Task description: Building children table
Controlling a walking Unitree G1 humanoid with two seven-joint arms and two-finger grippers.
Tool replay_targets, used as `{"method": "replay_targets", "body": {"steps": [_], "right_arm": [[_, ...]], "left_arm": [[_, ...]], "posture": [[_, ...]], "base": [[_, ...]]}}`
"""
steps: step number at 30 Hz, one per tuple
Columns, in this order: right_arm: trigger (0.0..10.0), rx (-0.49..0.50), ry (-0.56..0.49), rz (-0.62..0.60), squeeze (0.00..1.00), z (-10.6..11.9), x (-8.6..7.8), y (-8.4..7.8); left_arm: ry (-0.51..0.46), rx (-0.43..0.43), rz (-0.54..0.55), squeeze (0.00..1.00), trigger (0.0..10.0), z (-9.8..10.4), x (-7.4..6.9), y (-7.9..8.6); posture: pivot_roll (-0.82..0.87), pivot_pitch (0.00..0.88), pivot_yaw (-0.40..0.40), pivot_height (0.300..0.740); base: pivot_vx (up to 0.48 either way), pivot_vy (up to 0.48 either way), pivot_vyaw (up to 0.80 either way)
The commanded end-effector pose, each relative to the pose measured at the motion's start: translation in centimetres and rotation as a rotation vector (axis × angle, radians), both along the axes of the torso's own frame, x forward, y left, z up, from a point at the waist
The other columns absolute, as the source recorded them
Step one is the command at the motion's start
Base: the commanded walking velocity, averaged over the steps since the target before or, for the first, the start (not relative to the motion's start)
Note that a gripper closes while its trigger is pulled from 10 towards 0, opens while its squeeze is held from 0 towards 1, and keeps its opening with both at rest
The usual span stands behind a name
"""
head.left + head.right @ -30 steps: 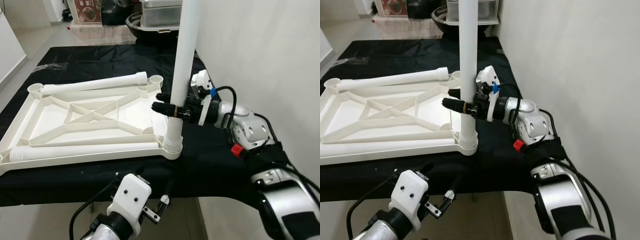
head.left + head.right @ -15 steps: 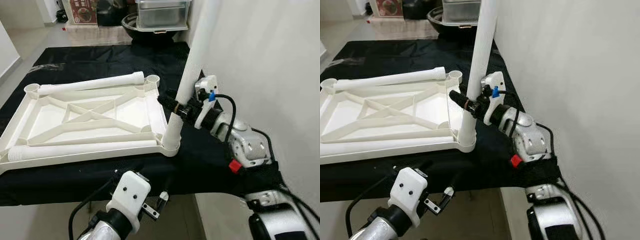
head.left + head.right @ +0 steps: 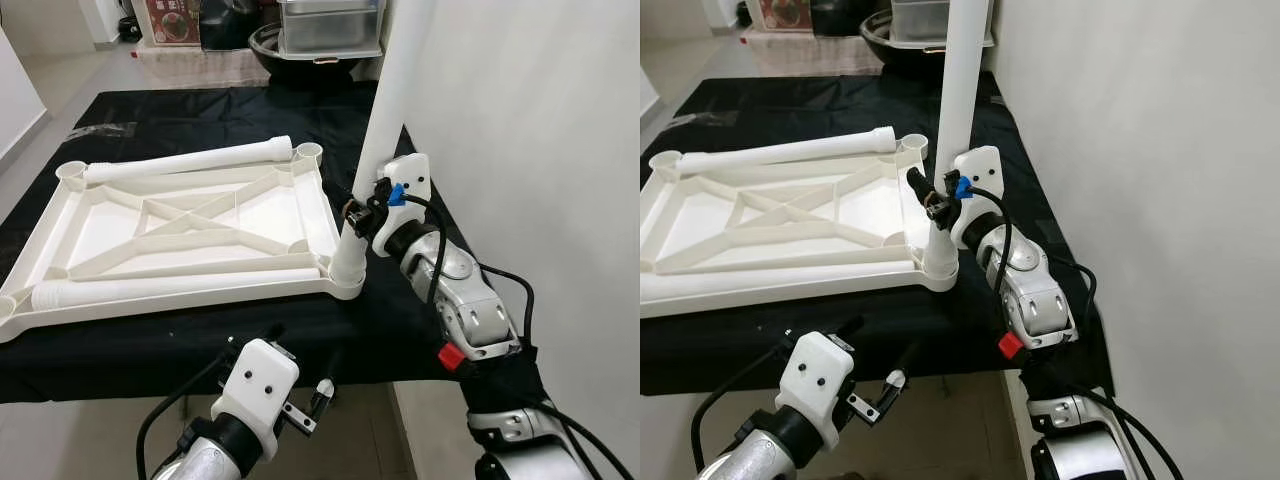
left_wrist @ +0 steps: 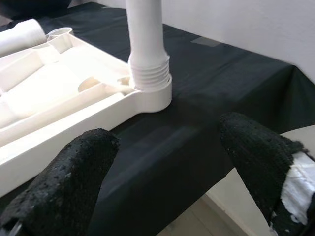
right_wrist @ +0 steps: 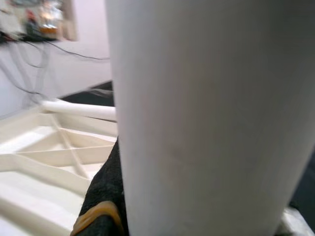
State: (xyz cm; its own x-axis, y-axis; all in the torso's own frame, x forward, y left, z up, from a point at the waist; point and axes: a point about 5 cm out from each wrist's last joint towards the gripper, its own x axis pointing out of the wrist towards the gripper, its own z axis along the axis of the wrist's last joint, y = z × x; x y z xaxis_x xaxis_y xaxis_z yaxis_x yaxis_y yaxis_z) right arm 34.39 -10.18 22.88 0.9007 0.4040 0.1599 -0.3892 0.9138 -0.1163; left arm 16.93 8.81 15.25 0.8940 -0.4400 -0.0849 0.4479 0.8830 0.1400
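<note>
Here, key relation: the upright leg (image 3: 385, 130) is held by the right gripper (image 3: 358, 212) just above its threaded foot, with the long axis running up from the socket and leaning slightly toward the wall.
Leg position: the leg is seated in the corner socket (image 4: 147, 96) of the tabletop (image 3: 190, 230), at the near right corner, close to the desk's right edge.
Right gripper: its black fingers are closed around the leg low on the shaft; in the right wrist view the white tube (image 5: 197, 123) is pressed right against the camera.
Nearer arm: the right arm is on the leg; the left gripper (image 4: 167, 162) is kept at the desk's near edge, fingers spread wide and nothing held.
Leg look: a smooth white plastic tube with a ribbed collar at the base.
Tabletop look: a white moulded panel laid upside down on the black-covered desk (image 3: 200, 110), with crossed ribs and round sockets at the corners.
Other legs: one spare leg (image 3: 185, 162) is laid along the far edge of the tabletop, another (image 3: 170, 290) along its near edge.
Step judged: the first leg is probably being screwed or pressed home, and three sockets appear not yet fitted.
</note>
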Motion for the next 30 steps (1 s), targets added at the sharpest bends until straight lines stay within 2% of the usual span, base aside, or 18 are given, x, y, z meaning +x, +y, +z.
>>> {"method": "replay_targets", "body": {"steps": [1,2,3,8,9,10,12,13,15,18,23,26,27,30], "right_arm": [[10.0,-0.085,0.112,-0.175,0.0,-2.7,0.4,-1.5],[10.0,-0.085,0.112,-0.175,0.0,-2.7,0.4,-1.5],[10.0,-0.081,0.13,-0.256,0.0,-2.6,0.8,-1.5],[10.0,-0.033,0.2,-0.374,0.0,-2.9,1.4,-1.5],[10.0,0.012,0.23,-0.426,0.0,-3.0,1.5,-1.7],[10.0,0.012,0.23,-0.426,0.0,-3.0,1.5,-1.7],[10.0,0.062,0.255,-0.56,0.0,-3.1,1.7,-2.1],[10.0,0.062,0.255,-0.56,0.0,-3.1,1.7,-2.1],[10.0,0.134,0.28,-0.63,0.0,-3.2,1.6,-2.2],[10.0,0.189,0.278,-0.68,0.0,-3.1,1.5,-2.2],[10.0,0.288,0.243,-0.717,0.0,-2.2,1.0,-1.6],[10.0,0.332,0.171,-0.701,0.0,-0.5,1.1,-1.5],[10.0,0.356,0.107,-0.66,0.0,1.0,1.2,-1.5],[10.0,0.369,0.064,-0.631,0.0,1.9,1.2,-1.4]], "left_arm": [[0.01,0.01,-0.006,0.0,10.0,-0.3,0.0,0.0],[0.01,0.01,-0.006,0.0,10.0,-0.3,0.0,0.0],[0.008,0.009,-0.007,0.0,10.0,-0.3,0.0,0.0],[0.004,0.009,-0.009,0.0,10.0,-0.4,0.0,-0.1],[0.002,0.011,-0.009,0.0,10.0,-0.3,0.1,-0.1],[0.002,0.011,-0.009,0.0,10.0,-0.3,0.1,-0.1],[0.0,0.014,-0.007,0.0,10.0,-0.3,0.1,0.0],[0.0,0.014,-0.007,0.0,10.0,-0.3,0.1,0.0],[-0.002,0.015,-0.006,0.0,10.0,-0.3,0.2,0.1],[-0.003,0.017,-0.007,0.0,10.0,-0.4,0.2,0.0],[-0.007,0.021,-0.008,0.0,10.0,-0.4,0.4,0.0],[-0.01,0.023,-0.005,0.0,10.0,-0.4,0.6,0.1],[-0.009,0.021,-0.001,0.0,10.0,-0.4,0.6,0.1],[-0.009,0.02,0.002,0.0,10.0,-0.5,0.7,0.2]], "posture": [[0.11,0.141,-0.012,0.74],[0.11,0.141,-0.012,0.74],[0.12,0.137,-0.014,0.74],[0.12,0.134,-0.015,0.74],[0.12,0.133,-0.019,0.74],[0.12,0.133,-0.019,0.74],[0.12,0.134,-0.021,0.74],[0.12,0.134,-0.021,0.74],[0.12,0.135,-0.021,0.74],[0.12,0.136,-0.022,0.74],[0.12,0.134,-0.022,0.74],[0.12,0.134,-0.023,0.74],[0.11,0.13,-0.02,0.74],[0.11,0.13,-0.02,0.74]], "base": [[0.0,0.0,0.0],[0.0,0.0,0.0],[0.0,0.0,0.0],[0.0,0.0,0.0],[0.0,0.0,0.0],[0.0,0.0,0.0],[0.0,0.0,0.0],[0.0,0.0,0.0],[0.0,0.0,0.0],[0.0,0.0,0.0],[0.0,0.0,0.0],[0.0,0.0,0.0],[0.0,0.0,0.0],[0.0,0.0,0.0]]}}
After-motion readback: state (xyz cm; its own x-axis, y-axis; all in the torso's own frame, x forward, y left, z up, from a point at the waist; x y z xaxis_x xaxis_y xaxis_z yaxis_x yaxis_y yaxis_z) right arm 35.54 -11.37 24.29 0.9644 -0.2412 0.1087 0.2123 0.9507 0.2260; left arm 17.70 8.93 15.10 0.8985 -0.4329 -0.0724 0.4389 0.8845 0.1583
